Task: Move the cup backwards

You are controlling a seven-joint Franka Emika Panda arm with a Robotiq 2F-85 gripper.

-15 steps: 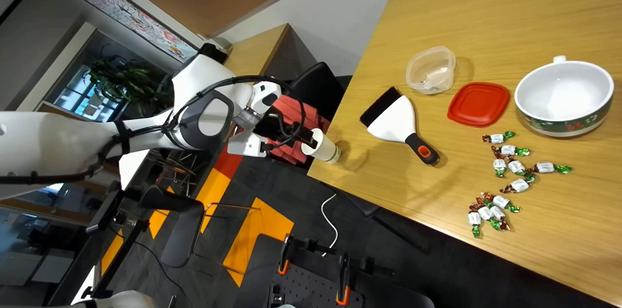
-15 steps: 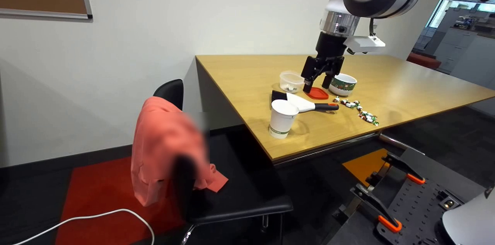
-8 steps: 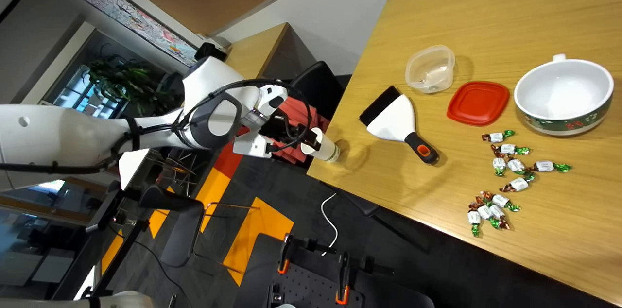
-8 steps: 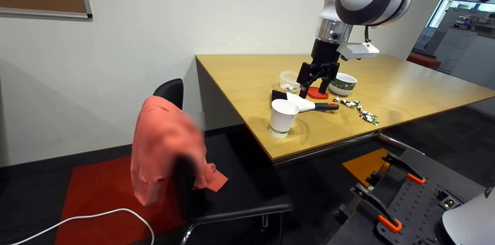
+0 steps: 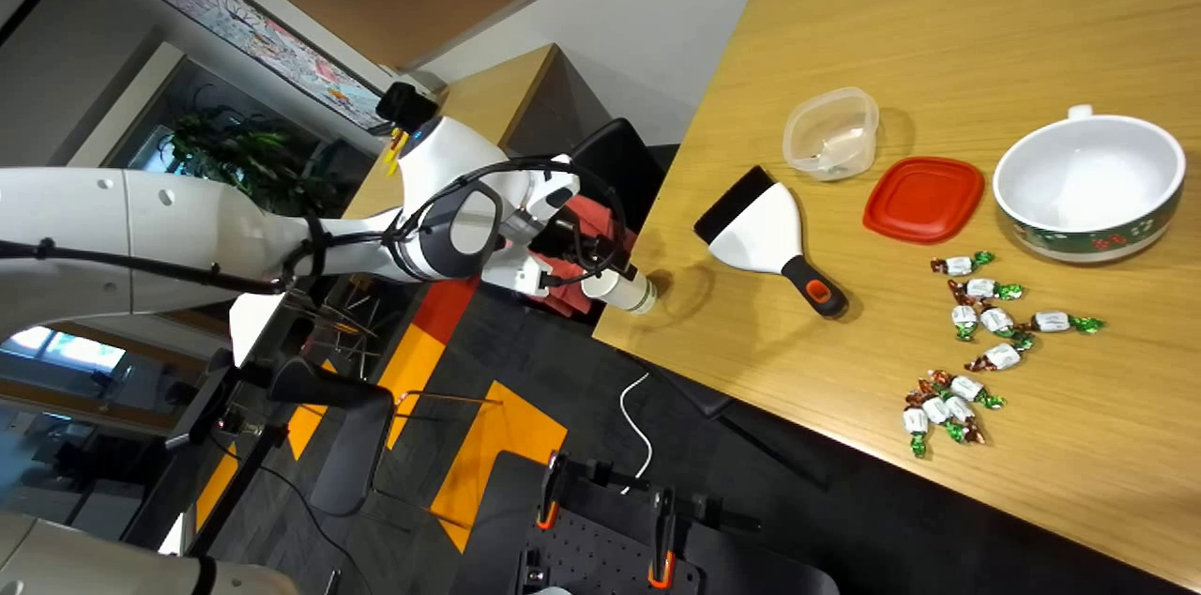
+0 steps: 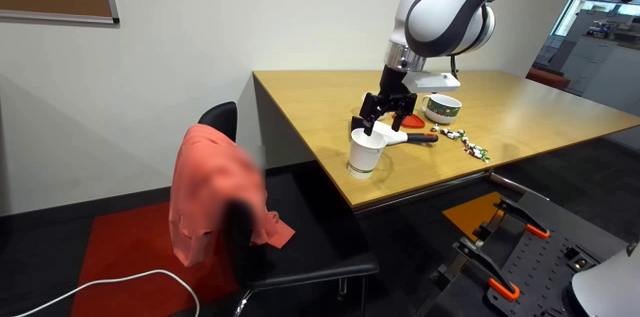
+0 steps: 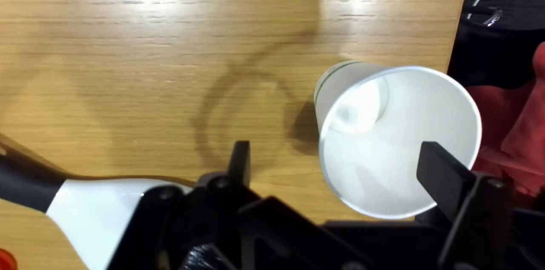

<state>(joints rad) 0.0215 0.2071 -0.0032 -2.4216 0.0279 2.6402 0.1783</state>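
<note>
A white paper cup with a green band stands upright near the table corner, in both exterior views (image 5: 621, 291) (image 6: 364, 161). In the wrist view the cup (image 7: 383, 163) shows its open mouth. My gripper (image 6: 383, 127) is open and empty just above the cup's rim. In the wrist view the gripper (image 7: 336, 153) has its left finger over bare wood outside the cup. Its right finger overlaps the far right part of the mouth. I cannot tell whether that fingertip is inside the cup or above it. I see no grip on the cup.
A white brush (image 5: 765, 234) with a black handle lies beside the cup. A translucent tub (image 5: 832, 149), a red lid (image 5: 924, 201), a white bowl with green band (image 5: 1093, 243) and several candies (image 5: 1051, 323) lie farther off. A chair with a pink cloth (image 6: 210, 182) stands beside the table.
My gripper has moved down and towards the paper cup, leftwards in an exterior view, from close by to over the cup's rim. It stays open. The cup has not moved.
</note>
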